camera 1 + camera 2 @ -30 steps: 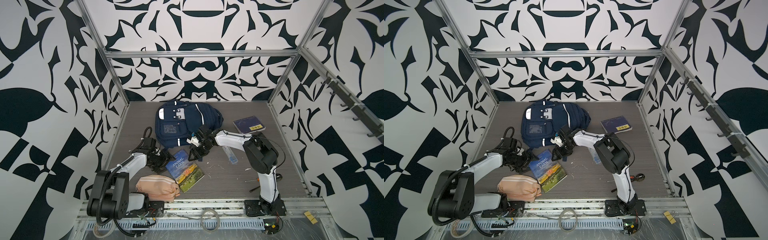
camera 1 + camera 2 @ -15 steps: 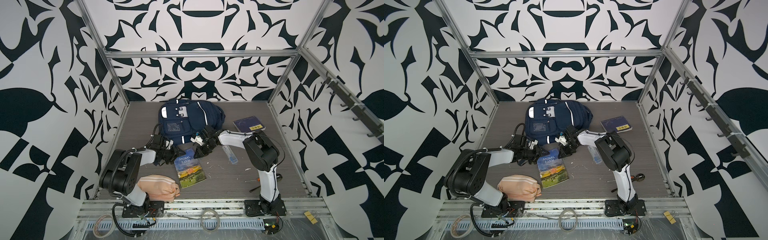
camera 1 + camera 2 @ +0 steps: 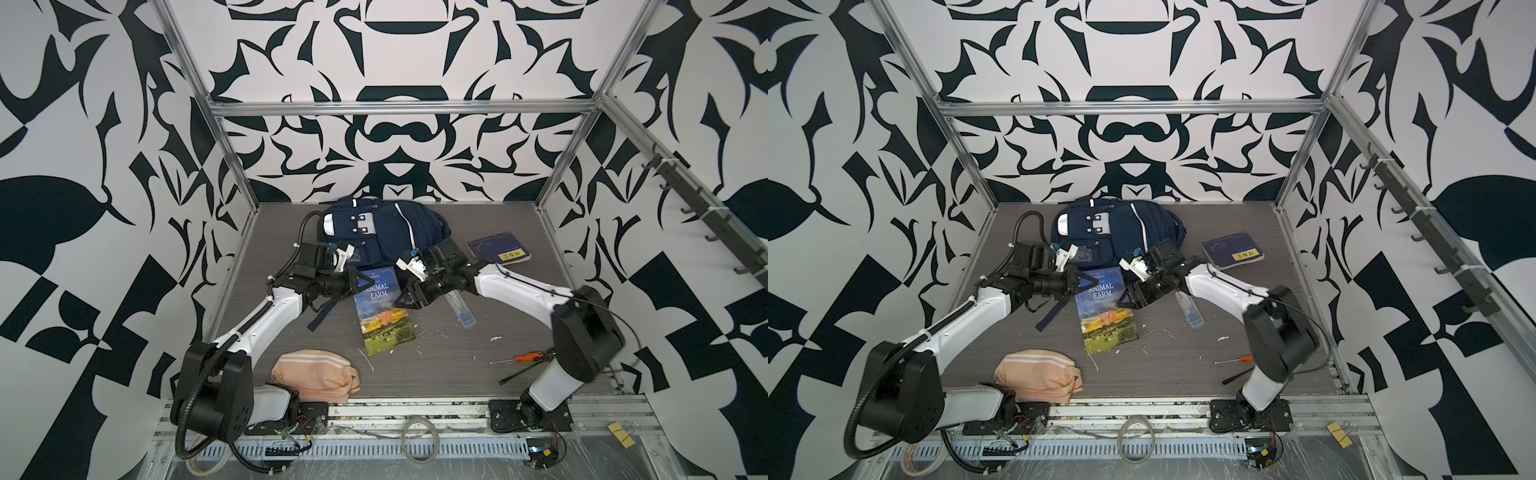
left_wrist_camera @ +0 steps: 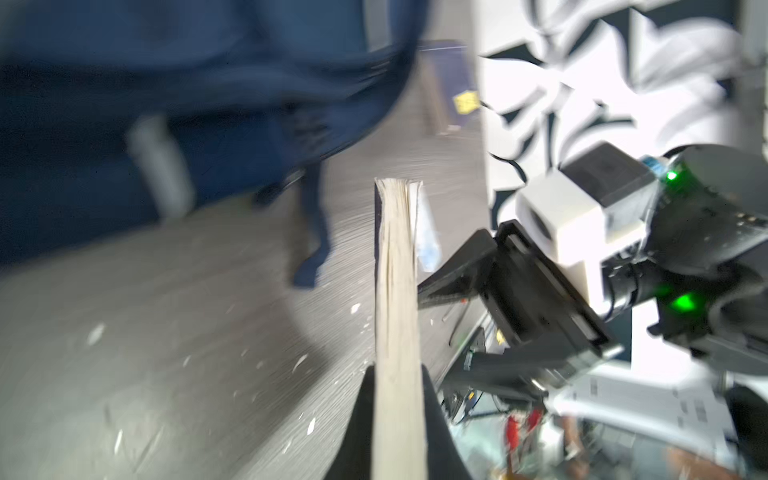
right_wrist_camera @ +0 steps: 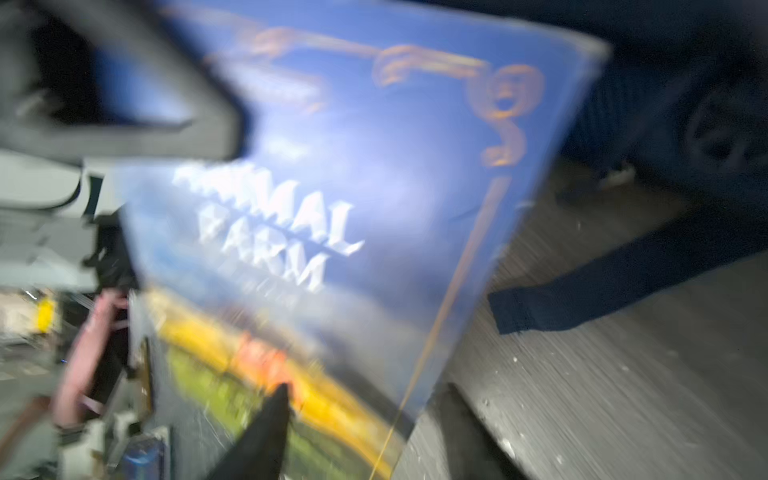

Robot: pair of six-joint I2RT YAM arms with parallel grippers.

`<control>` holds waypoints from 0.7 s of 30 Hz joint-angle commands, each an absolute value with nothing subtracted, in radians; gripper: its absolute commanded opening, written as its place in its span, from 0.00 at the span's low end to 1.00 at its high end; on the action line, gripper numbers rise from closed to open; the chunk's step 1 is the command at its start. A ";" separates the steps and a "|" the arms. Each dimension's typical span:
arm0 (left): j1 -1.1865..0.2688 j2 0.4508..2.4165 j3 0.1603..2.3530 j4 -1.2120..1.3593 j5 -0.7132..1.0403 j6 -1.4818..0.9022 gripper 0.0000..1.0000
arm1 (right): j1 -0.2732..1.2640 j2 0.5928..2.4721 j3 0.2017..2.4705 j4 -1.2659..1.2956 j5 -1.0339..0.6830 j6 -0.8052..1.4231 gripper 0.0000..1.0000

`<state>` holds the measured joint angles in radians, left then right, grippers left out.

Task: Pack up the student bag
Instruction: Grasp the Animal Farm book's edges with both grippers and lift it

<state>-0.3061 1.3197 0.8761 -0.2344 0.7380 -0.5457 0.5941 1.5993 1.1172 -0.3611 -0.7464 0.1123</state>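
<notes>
The student bag (image 3: pixel 386 232) (image 3: pixel 1121 230), a navy backpack, lies at the back middle of the table in both top views. In front of it an "Animal Farm" book (image 3: pixel 384 316) (image 3: pixel 1106 318) is held tilted up off the table. My left gripper (image 3: pixel 359 282) (image 3: pixel 1081 281) is shut on the book's upper left edge; in the left wrist view the pale page edge (image 4: pixel 397 291) runs out from between the jaws of that gripper (image 4: pixel 397 374). My right gripper (image 3: pixel 409 297) (image 3: pixel 1129 297) stands open at the book's right edge. In the right wrist view the blurred cover (image 5: pixel 332 187) lies between its fingers (image 5: pixel 266 436).
A dark blue notebook (image 3: pixel 498 251) lies at the back right. A clear tube (image 3: pixel 461 309) is beside my right arm. A peach striped pouch (image 3: pixel 316 374) sits at the front left. An orange-handled screwdriver (image 3: pixel 523 357) and a black-handled spoon (image 3: pixel 515 376) lie front right. A bag strap (image 3: pixel 322 313) trails under my left gripper.
My left gripper moved right and toward the back together with the book. My right gripper shut, then opened beside the book. The book turned straighter and the bag shifted back.
</notes>
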 commanded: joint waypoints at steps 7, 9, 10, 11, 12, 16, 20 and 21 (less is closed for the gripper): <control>-0.348 1.569 1.458 -0.945 0.985 0.200 0.00 | 0.558 1.329 1.471 -0.900 -0.698 -0.227 0.86; -0.378 1.601 1.506 -0.981 0.979 0.238 0.00 | 0.540 1.358 1.560 -0.971 -0.701 -0.258 0.85; -0.399 1.612 1.521 -0.991 0.998 0.248 0.00 | 0.537 1.383 1.614 -1.010 -0.700 -0.270 0.85; -0.422 1.625 1.542 -1.016 1.002 0.265 0.00 | 0.536 1.410 1.668 -1.049 -0.697 -0.280 0.84; -0.445 1.639 1.560 -1.046 0.999 0.285 0.00 | 0.536 1.432 1.711 -1.083 -0.695 -0.290 0.83; -0.521 1.677 1.617 -1.112 1.054 0.315 0.00 | 0.534 1.487 1.817 -1.193 -0.695 -0.326 0.83; -0.545 1.687 1.672 -1.126 1.148 0.284 0.00 | 0.533 1.460 1.704 -1.150 -0.764 -0.316 0.83; -0.550 1.690 1.684 -1.137 1.140 0.282 0.00 | 0.530 1.451 1.671 -1.127 -0.771 -0.313 0.83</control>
